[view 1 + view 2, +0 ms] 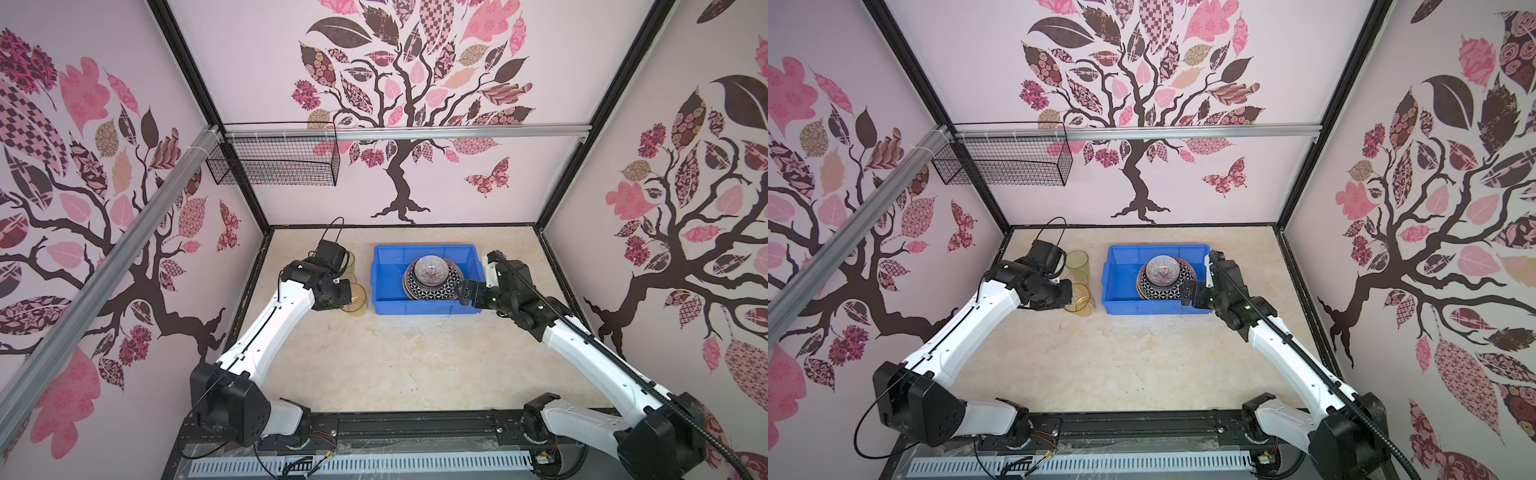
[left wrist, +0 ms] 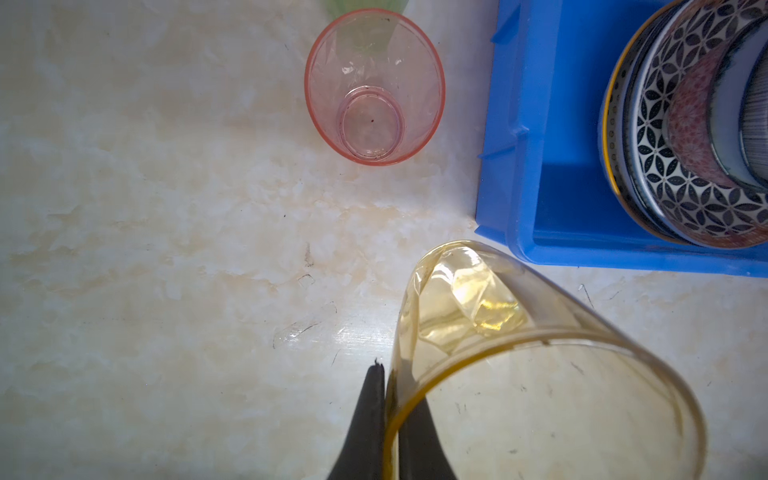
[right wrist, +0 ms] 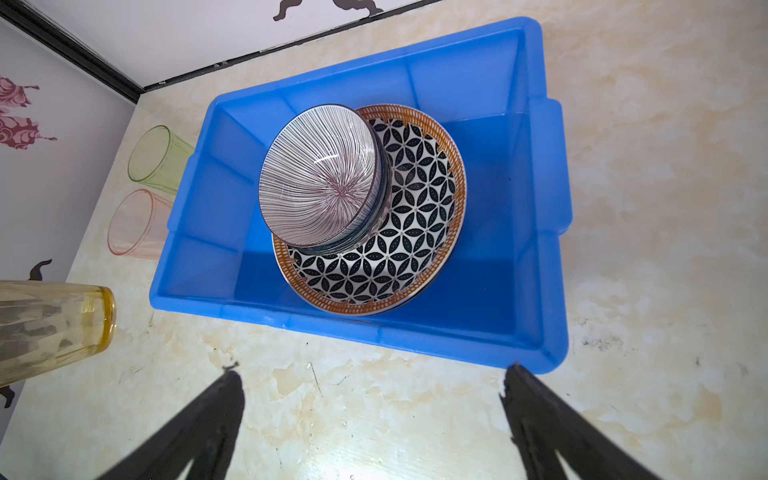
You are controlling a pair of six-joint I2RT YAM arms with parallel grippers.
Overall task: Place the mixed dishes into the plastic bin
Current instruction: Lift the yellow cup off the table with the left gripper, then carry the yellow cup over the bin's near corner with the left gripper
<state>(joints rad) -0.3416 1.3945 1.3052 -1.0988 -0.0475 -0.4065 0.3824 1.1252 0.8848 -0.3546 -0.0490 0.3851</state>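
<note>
Currently left gripper (image 2: 392, 395) is pinching the amber tumbler (image 2: 540, 374) by its wall, one finger inside and one outside, just off the bin (image 1: 386, 286)'s near-left corner. Pink tumbler (image 2: 374, 91) and green tumbler (image 3: 156, 160) are standing on the bench (image 1: 395, 365) beside the bin's left wall. Right gripper (image 3: 372, 372) is hanging wide open, empty, over the bin's near-right corner. Striped bowl (image 1: 430, 270) is sitting on stacked plates (image 1: 436, 294) inside the bin.

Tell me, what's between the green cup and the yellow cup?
The pink tumbler, between the green tumbler and amber tumbler; the right wrist view shows it.
</note>
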